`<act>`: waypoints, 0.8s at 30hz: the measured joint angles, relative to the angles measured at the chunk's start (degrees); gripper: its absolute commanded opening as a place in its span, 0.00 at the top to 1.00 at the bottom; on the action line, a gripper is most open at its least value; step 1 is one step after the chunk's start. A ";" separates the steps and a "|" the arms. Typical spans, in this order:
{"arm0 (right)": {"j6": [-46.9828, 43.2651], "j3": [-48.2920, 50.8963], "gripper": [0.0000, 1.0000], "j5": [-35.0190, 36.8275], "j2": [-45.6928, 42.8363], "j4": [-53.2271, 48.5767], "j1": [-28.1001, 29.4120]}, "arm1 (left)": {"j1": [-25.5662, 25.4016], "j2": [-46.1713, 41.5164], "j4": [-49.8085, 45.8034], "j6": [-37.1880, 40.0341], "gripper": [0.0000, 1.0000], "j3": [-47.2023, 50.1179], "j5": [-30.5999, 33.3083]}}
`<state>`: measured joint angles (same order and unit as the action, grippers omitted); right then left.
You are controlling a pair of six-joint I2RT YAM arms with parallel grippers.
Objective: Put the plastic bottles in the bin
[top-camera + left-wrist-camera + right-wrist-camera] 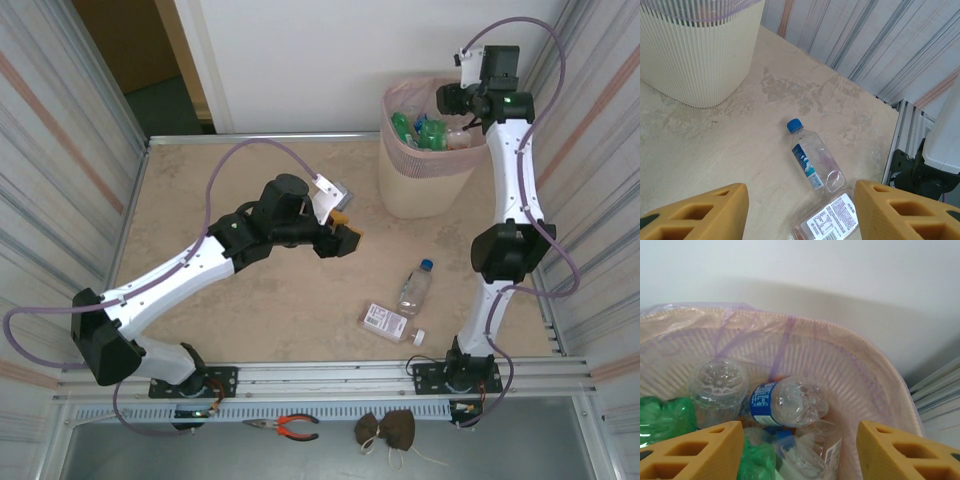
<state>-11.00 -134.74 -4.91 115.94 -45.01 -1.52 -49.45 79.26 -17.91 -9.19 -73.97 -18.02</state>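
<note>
**Two bottles on the table, both grippers empty**

Top view: the left gripper [347, 228] hangs over the middle of the table [220, 200], its jaws apart with nothing between them. The blue-capped bottle [415, 288] lies on its side to the right of the jaws and nearer the arm bases, apart from them. The flat bottle [388, 322] lies just beside it, closer still to the bases. The right gripper [455, 103] is above the bin [425, 190], which stands at the table's far right and holds green and clear bottles.

Left wrist view: the orange fingers [700, 212] stand wide and empty. The blue-capped bottle [812, 162] lies ahead of the gap with its cap pointing away. It is clear, with a blue-and-white label round its middle. The flat bottle [832, 220] lies low in the gap, closer to the finger on the view's right, its white printed label facing up. Whether the two bottles touch cannot be told. The bin [700, 55] shows a ribbed cream wall at the upper left, well apart from both bottles.

Right wrist view: the orange fingers [905, 450] are spread with nothing gripped, above the open bin [840, 340] and its pink liner. A blue-labelled bottle [787, 402] lies below the gap with its clear base towards the camera. Another clear bottle [720, 382] sits just left of it, and green bottles [662, 415] lie further left.
</note>
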 measured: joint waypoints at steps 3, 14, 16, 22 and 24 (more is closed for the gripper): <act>0.24 1.29 0.51 -0.37 -1.29 -0.72 0.00 | 0.00 -0.17 0.22 -0.13 0.43 0.61 -0.04; 4.09 24.04 0.67 -2.89 -12.28 1.44 0.00 | 0.00 -0.42 0.96 -0.39 0.43 1.05 -0.59; 4.90 25.49 0.69 -4.79 -12.81 2.32 -0.13 | 0.00 -0.42 1.27 -0.59 0.43 1.14 -0.72; 8.13 24.94 0.69 -15.23 -12.81 2.03 -2.34 | 0.00 -0.42 1.29 -0.72 0.43 1.16 -1.05; 9.33 24.13 0.67 -17.25 -12.92 1.62 -3.06 | 0.00 -0.42 1.11 -0.52 0.43 1.16 -1.05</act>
<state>-1.67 -110.61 -22.15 103.02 -43.40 -4.58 -49.45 78.85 -16.80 -9.72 -72.82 -19.07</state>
